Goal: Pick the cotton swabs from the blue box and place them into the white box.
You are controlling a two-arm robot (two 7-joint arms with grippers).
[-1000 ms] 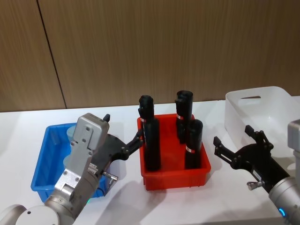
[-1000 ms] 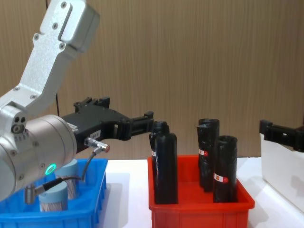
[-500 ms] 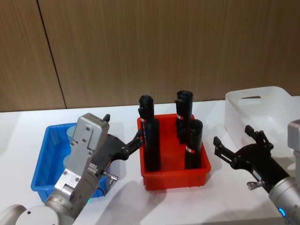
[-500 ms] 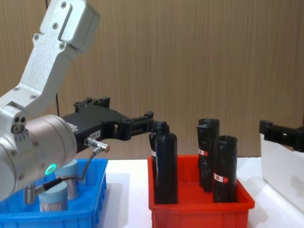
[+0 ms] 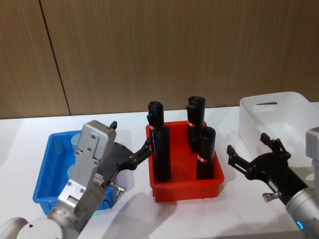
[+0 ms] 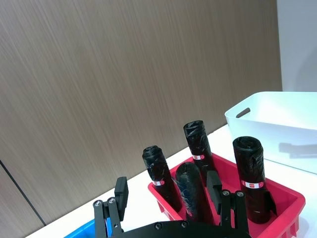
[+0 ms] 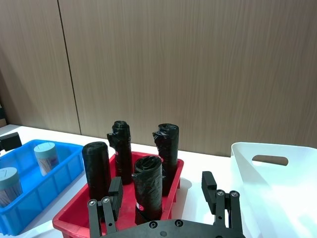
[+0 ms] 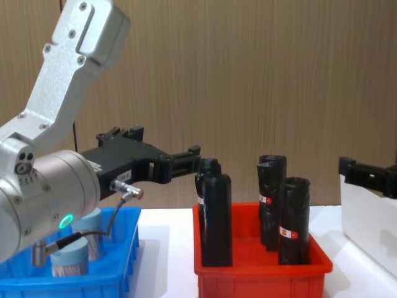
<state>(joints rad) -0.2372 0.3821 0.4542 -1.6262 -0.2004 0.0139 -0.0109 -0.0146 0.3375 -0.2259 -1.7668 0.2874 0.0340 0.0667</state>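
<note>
Cotton swabs in blue box, below splayed left end effector (right end effector splayed too)

Setting: indoor robot test bench, lab-type room.

Evidence:
- Plain white table set against a wall of brown wood-grain panels with dark vertical seams.
- Three plastic bins stand in a row on the table: blue box at 8 o'clock, red bin at centre, white box at 3 o'clock.
- The stock is sorted by kind. Black rolls with red-white labels stand upright in the red bin, and lidded jars of cotton swabs stand in the blue box.
- Left gripper and right gripper, both black with fingers apart, hang over the table on grey metal arms.
</note>
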